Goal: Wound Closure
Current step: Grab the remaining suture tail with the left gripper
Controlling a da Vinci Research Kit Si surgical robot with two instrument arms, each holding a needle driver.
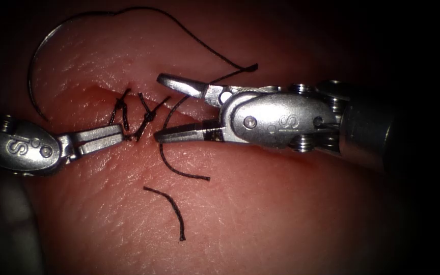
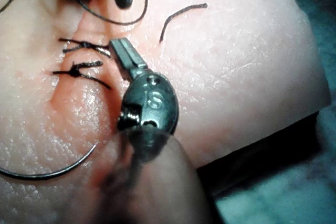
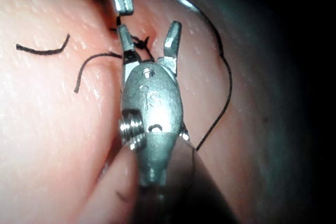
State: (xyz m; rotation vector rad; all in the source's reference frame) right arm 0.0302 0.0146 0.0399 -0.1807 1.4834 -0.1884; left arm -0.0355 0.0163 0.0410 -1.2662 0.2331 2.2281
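Observation:
My left tool [image 1: 114, 136] comes in from the left, its jaws shut on the thread tail of the right stitch knot [image 1: 148, 117] at the cut [image 1: 91, 91]. A second knot [image 1: 120, 104] sits just left of it. My right tool [image 1: 158, 108] stands open over the cut's right part, gripping nothing, with a curved thread strand [image 1: 165, 153] passing between its jaws. The needle [image 1: 30, 76] lies free on the tissue [image 1: 260, 214] left of the cut, not in it; its thread [image 1: 194, 38] arcs over to the right tool. The wrist views show both tools [image 2: 118, 46] [image 3: 149, 29] at the knots.
A cut thread piece [image 1: 174, 206] lies loose on the tissue below the tools, also seen in the wrist views [image 2: 178, 17] [image 3: 44, 51]. The needle's arc [image 2: 52, 174] lies beside the left tool's shaft. The tissue's edge [image 2: 294, 124] drops off to the dark bench.

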